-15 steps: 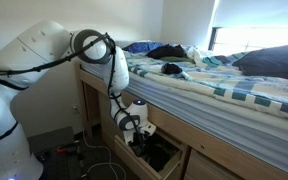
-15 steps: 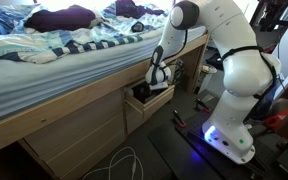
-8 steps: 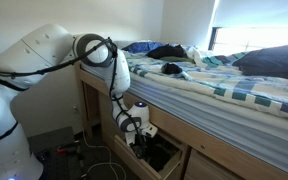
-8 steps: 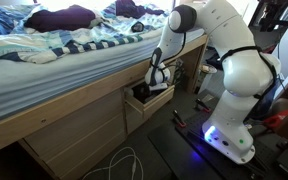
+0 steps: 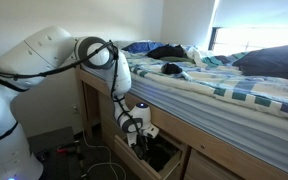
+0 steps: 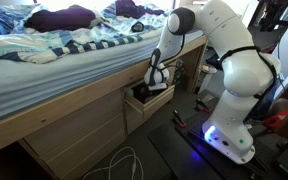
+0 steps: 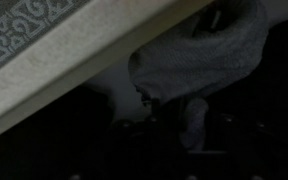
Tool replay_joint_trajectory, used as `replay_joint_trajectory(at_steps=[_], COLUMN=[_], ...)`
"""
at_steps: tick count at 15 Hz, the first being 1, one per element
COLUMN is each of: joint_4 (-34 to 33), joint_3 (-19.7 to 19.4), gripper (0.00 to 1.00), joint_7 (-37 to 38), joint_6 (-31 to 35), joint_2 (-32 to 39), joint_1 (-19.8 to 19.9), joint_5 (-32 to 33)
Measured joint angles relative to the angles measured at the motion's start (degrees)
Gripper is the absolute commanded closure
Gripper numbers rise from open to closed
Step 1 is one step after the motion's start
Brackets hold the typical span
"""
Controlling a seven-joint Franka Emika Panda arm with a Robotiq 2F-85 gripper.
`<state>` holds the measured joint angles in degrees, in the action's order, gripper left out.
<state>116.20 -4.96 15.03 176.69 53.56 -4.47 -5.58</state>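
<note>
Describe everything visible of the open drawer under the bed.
The drawer is light wood like the bed frame and stands pulled partly out of it. Its inside looks dark in both exterior views. The gripper hangs at its opening, dipping in. The wrist view shows grey cloth lying inside; whether the gripper touches it cannot be told.

Home bedroom: bed (image 5: 220, 98), rumpled bedding (image 6: 54, 42), open under-bed drawer (image 6: 150, 103).
</note>
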Motion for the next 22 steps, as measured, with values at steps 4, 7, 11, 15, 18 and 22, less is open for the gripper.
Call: replay_joint_trajectory(at_steps=[4,7,11,15,18,22], joint_4=[-0.06,0.13,0.97,2.62,4.19,7.07], joint_3=[-1.15,-3.49,-6.21,-7.05,-7.92,-9.89], gripper=[0.99,0.97,0.97,0.97,0.97,0.97], joint_7=[0.08,0.40,0.93,0.87,0.88,0.88], joint_6=[0.01,0.18,-0.95,-3.31,-3.87,-4.19], joint_2=[0.15,0.15,-0.15,-1.60,-3.10,-5.80], joint_1=[-1.15,-3.36,-6.09,-6.84,-7.60,-9.60], joint_5=[-0.16,-0.19,-0.19,-0.16,-0.14,-0.08])
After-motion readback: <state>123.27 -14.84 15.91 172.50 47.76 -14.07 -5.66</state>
